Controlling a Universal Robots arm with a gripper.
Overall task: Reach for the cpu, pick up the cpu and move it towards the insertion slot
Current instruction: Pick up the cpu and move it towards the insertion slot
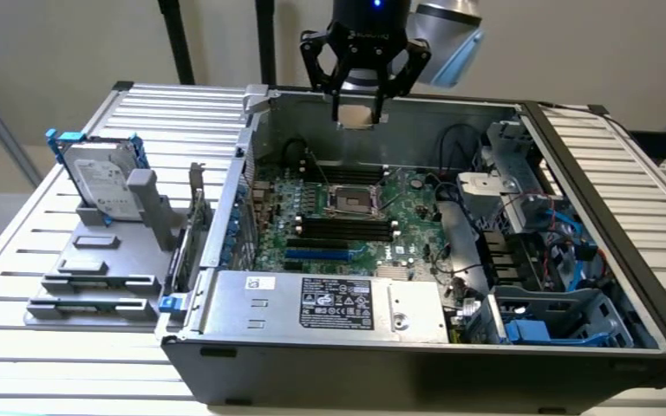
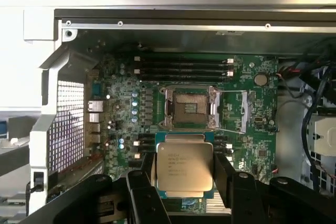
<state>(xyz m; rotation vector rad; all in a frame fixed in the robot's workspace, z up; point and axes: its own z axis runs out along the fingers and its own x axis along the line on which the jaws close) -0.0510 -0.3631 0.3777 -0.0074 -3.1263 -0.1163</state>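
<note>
Gripper (image 1: 357,106) clamped on cpu (image 2: 184,166), hovering above open case (image 1: 426,364); slot (image 2: 189,108) below on motherboard (image 2: 252,135), well apart from cpu.

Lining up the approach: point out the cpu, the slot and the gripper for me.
cpu (image 2: 184,167), wrist view, centre of its metal top.
slot (image 1: 354,201), exterior view, dark centre of the socket.
gripper (image 1: 357,111), exterior view, midway between its fingertips.
</note>
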